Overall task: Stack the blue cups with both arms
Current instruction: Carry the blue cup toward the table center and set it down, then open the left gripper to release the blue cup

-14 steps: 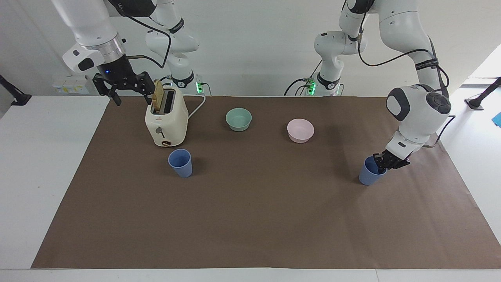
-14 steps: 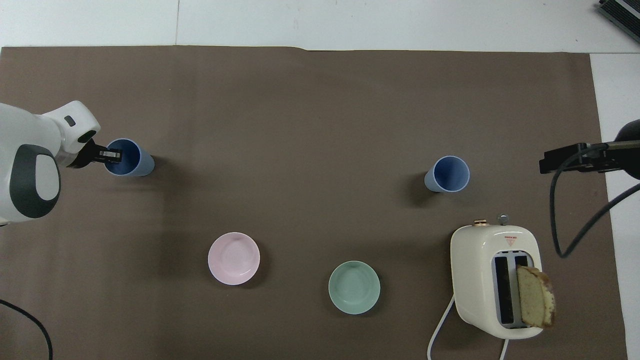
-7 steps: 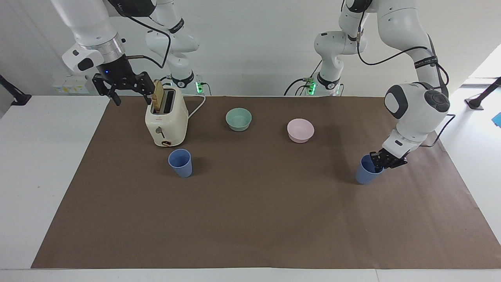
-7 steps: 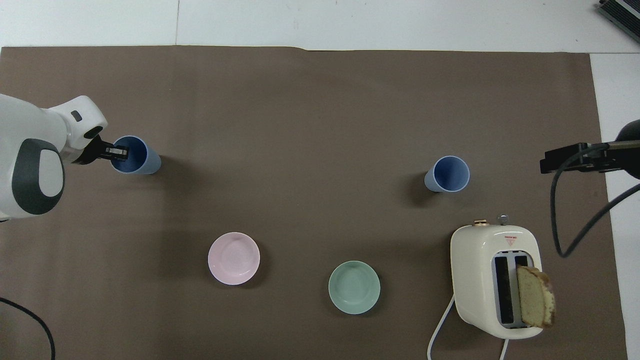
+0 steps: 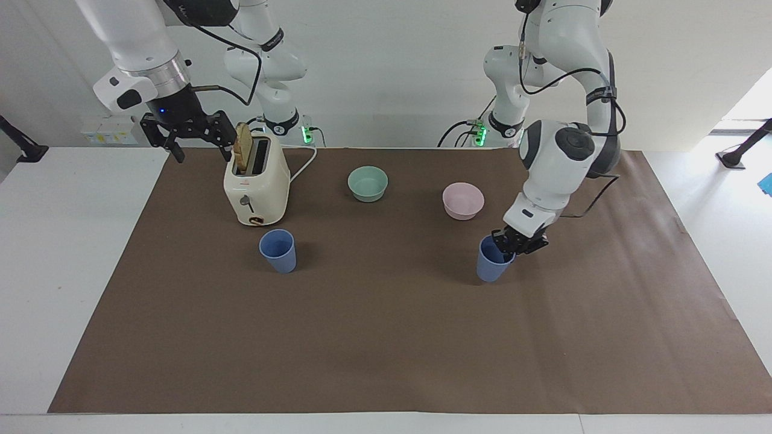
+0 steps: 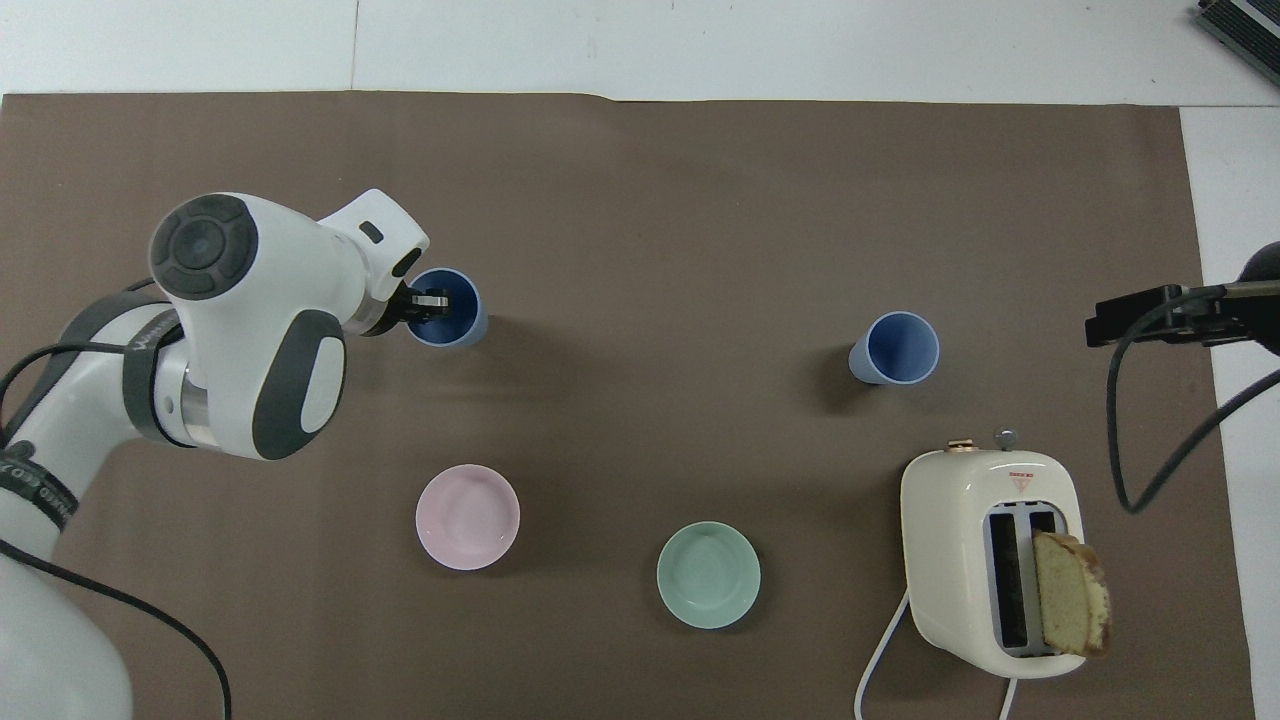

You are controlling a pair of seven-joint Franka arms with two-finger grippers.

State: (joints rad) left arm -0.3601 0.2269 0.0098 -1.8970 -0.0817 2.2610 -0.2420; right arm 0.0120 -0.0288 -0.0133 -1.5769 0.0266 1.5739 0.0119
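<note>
My left gripper [image 5: 505, 248] is shut on the rim of a blue cup [image 5: 490, 269], one finger inside it. It holds the cup slightly tilted, low over the brown mat, beside the pink bowl; both also show in the overhead view, gripper [image 6: 430, 301] and cup [image 6: 464, 320]. The second blue cup [image 5: 278, 251] stands upright on the mat, farther from the robots than the toaster, and also shows in the overhead view [image 6: 898, 348]. My right gripper [image 5: 204, 147] is open and empty, up in the air beside the toaster's top at the right arm's end [image 6: 1140, 317].
A cream toaster [image 5: 256, 181] with a bread slice [image 5: 243, 147] sticking out stands near the robots. A mint-green bowl [image 5: 368, 183] and a pink bowl [image 5: 463, 201] sit beside it toward the left arm's end. The brown mat [image 5: 386, 349] covers the table.
My left gripper has carried its blue cup from the left arm's end of the mat toward the middle. The right arm has barely moved.
</note>
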